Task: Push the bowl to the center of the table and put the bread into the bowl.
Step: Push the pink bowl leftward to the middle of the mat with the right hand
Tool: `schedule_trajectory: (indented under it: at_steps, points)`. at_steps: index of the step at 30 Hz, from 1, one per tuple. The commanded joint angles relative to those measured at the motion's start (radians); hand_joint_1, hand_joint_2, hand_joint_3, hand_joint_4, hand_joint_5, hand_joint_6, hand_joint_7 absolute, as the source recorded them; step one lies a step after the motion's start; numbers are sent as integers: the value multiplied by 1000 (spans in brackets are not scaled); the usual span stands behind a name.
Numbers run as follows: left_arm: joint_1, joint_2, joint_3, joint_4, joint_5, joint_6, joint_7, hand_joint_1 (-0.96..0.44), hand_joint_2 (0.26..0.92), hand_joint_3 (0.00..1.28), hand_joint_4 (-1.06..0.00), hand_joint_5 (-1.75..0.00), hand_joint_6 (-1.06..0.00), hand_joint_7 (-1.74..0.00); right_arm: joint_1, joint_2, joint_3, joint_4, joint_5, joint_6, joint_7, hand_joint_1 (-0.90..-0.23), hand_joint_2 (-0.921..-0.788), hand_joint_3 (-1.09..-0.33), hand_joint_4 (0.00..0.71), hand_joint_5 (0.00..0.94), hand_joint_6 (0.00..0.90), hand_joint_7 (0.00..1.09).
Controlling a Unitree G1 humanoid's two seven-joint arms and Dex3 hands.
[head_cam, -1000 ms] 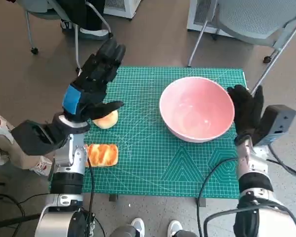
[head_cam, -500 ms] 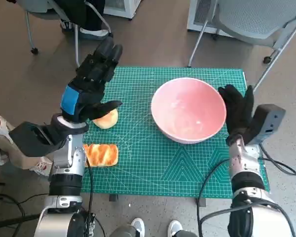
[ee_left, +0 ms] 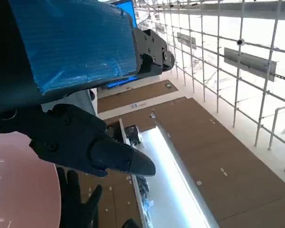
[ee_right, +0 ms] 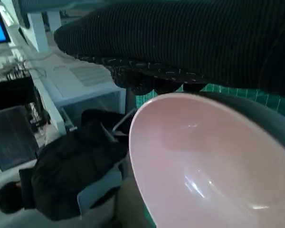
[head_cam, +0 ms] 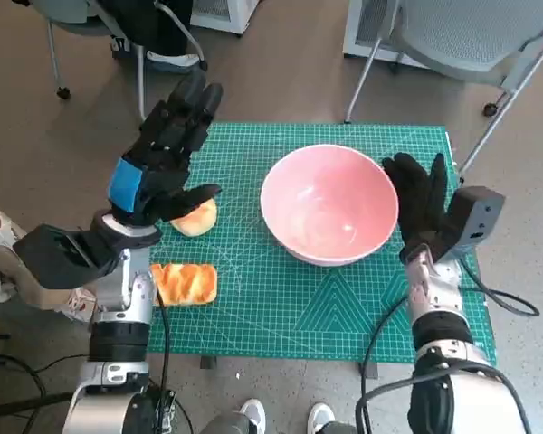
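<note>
A green cutting mat (head_cam: 253,307) covers the table, with grey chairs (head_cam: 471,36) standing behind it.

The surface (head_cam: 253,307) is covered by a green cutting mat printed with a pale grid. A pink bowl (head_cam: 329,203) stands on it right of the middle, toward the far half. At the left edge lie two breads: a round pale bun (head_cam: 197,220), partly hidden so its shape is unclear, and nearer, a flat golden toasted bread (head_cam: 186,282).
</note>
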Motion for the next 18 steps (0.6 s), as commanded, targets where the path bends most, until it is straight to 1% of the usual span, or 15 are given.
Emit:
schedule_trajectory:
  at_steps: [1,9,18]
  points:
    - [11,5,-1,-19,-2,9,3,-453,921,72,-102,-4,-215,-68,4,20,5,15,-7,20,3,-651,-921,-803,183,1,254,93]
    - [16,2,0,-30,-3,15,8,-460,921,74,-101,-3,-210,-77,1,34,20,15,-18,17,-5,-646,-921,-809,188,3,251,89]
    - [21,0,1,-39,-7,24,10,-463,921,77,-99,-1,-203,-87,-2,35,32,15,-31,18,-6,-678,-921,-808,192,3,237,79]
